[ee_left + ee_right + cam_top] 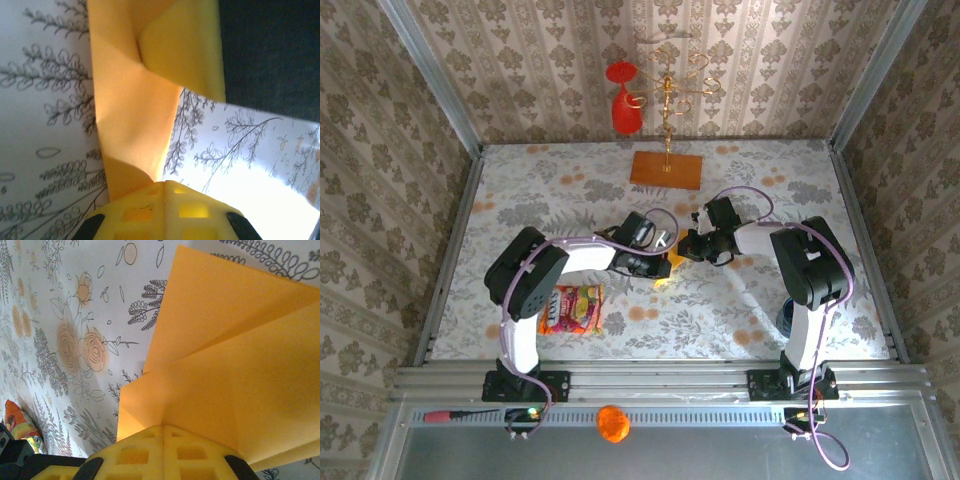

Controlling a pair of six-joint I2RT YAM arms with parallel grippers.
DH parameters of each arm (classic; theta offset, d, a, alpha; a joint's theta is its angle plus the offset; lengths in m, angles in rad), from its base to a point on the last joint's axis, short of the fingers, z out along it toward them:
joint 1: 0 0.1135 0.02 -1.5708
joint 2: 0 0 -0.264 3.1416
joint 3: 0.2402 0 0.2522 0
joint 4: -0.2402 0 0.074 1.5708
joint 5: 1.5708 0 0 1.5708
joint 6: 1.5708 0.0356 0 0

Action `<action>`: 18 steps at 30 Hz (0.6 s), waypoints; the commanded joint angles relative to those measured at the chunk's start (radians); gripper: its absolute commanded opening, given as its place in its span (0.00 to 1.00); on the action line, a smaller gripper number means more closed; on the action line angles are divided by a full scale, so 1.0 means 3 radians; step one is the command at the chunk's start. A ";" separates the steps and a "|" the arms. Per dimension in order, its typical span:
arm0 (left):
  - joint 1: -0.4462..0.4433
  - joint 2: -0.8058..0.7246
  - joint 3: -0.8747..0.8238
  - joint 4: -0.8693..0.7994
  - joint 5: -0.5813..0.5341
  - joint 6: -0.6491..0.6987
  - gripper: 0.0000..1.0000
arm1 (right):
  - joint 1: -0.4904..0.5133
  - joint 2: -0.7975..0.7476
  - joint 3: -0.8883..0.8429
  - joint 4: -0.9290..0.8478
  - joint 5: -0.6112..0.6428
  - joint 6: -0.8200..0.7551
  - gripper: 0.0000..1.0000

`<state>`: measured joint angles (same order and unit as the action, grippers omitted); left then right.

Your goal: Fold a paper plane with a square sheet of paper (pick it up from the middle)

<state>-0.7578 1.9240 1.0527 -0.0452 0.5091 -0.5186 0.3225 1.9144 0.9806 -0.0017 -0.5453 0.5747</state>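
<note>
The yellow-orange sheet of paper [135, 125] is folded into overlapping layers with creases [240, 365]. It is held just above the flowered table, and a small corner of it shows under the two wrists [663, 276]. My left gripper [164, 184] is shut on one edge of it, near the table's middle [662, 256]. My right gripper [164, 427] is shut on the paper from the other side [686, 246], close against the left one. Most of the paper is hidden by the grippers from above. I cannot tell whether it has a paper plane's shape.
A colourful snack packet [573, 308] lies just right of the left arm's upright part. A brownish-orange board with a gold stand [666, 170] and a hanging red glass [623, 100] stand at the back. An orange ball [612, 423] and a red-handled tool [450, 414] lie on the near rail.
</note>
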 commanded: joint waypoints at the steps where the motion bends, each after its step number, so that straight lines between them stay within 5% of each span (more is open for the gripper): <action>1: -0.0015 -0.0072 -0.0144 -0.0480 0.0021 0.0101 0.05 | -0.0058 0.0281 -0.0086 -0.0391 0.0502 -0.0109 0.05; 18: -0.0118 -0.0271 -0.0436 -0.0768 -0.0101 0.0153 0.05 | -0.0058 0.0280 -0.0072 -0.0419 0.0519 -0.0112 0.05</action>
<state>-0.7795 1.8492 0.9733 -0.0925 0.4778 -0.4995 0.3206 1.9190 0.9867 -0.0086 -0.5518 0.5716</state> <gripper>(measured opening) 0.054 0.048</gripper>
